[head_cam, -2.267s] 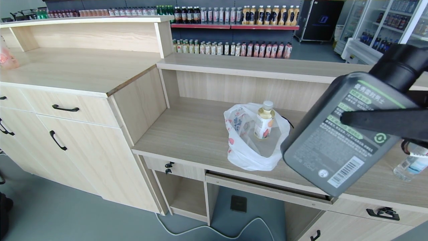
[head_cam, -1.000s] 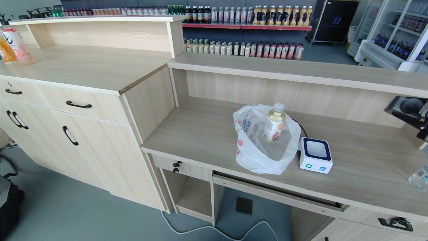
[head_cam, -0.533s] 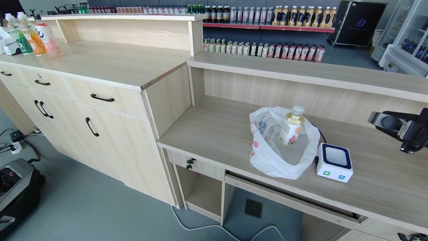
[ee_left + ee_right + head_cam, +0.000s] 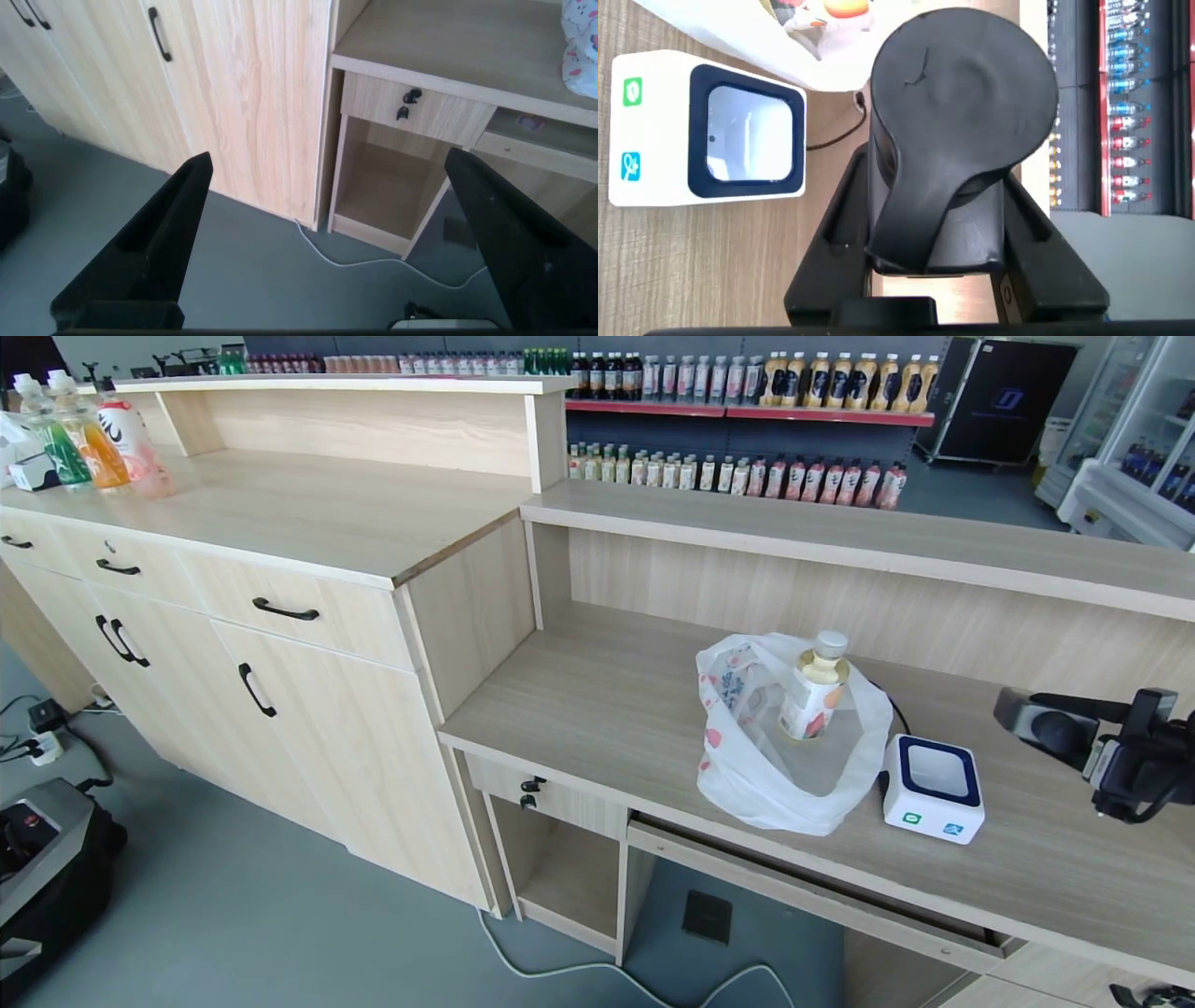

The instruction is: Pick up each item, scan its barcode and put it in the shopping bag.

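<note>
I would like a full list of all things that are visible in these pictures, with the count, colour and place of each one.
shopping bag: one, white with red print, open on the lower desk
drink bottle: one, pale yellow with a cream cap, upright inside the shopping bag
scanner: one, white with a dark blue frame, on the lower desk beside the bag, to the robot's right of it
dark bottle: one, dark grey, held above the lower desk near the scanner
counter bottles: three, green, orange and pink, far left on the higher counter
shelf drinks: many, mixed colours, in rows behind the desk
left hand: one, black, open, above the floor by the cabinet
right hand: one, black, shut on the dark bottle
</note>
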Motion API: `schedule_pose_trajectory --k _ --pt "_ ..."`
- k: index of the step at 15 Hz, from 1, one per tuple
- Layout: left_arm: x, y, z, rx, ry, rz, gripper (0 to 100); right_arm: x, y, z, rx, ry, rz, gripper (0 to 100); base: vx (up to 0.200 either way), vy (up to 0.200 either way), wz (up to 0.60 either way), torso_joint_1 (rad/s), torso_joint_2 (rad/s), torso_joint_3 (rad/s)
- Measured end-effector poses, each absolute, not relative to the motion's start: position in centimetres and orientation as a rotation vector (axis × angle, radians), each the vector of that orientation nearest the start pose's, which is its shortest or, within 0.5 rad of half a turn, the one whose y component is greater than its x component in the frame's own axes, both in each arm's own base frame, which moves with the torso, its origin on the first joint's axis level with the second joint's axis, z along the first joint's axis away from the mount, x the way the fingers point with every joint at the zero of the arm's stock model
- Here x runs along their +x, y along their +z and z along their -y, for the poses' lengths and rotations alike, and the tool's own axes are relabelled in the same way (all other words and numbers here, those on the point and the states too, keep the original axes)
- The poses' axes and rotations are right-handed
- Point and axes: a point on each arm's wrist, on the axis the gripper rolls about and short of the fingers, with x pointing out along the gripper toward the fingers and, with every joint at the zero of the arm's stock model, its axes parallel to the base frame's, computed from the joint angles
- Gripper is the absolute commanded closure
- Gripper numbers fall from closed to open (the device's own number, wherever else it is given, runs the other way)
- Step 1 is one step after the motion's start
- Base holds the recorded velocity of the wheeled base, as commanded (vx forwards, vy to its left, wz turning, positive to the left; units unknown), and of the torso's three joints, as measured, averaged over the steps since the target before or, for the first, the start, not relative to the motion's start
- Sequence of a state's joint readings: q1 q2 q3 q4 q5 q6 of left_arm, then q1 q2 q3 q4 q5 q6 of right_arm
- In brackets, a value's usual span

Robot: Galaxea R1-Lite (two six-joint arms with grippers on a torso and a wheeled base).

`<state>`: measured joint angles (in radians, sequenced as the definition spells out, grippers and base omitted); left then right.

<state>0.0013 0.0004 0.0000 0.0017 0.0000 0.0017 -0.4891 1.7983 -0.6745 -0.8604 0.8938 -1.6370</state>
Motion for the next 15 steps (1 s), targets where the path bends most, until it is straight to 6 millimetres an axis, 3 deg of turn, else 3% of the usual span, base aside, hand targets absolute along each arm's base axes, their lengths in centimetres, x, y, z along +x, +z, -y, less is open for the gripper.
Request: schedule_pose_trajectory --k 7,15 --pt "-2.3 7.5 0.0 0.002 0.002 -0.002 0 28.5 11.8 13.2 -1.442 0.521 0.180 100 0.000 0.000 0.00 0.000 0.00 0.000" --pt "-2.3 7.5 0.0 0.002 0.002 -0.002 0 29.5 10.5 12.8 -1.427 0.550 0.187 100 0.000 0.000 0.00 0.000 0.00 0.000"
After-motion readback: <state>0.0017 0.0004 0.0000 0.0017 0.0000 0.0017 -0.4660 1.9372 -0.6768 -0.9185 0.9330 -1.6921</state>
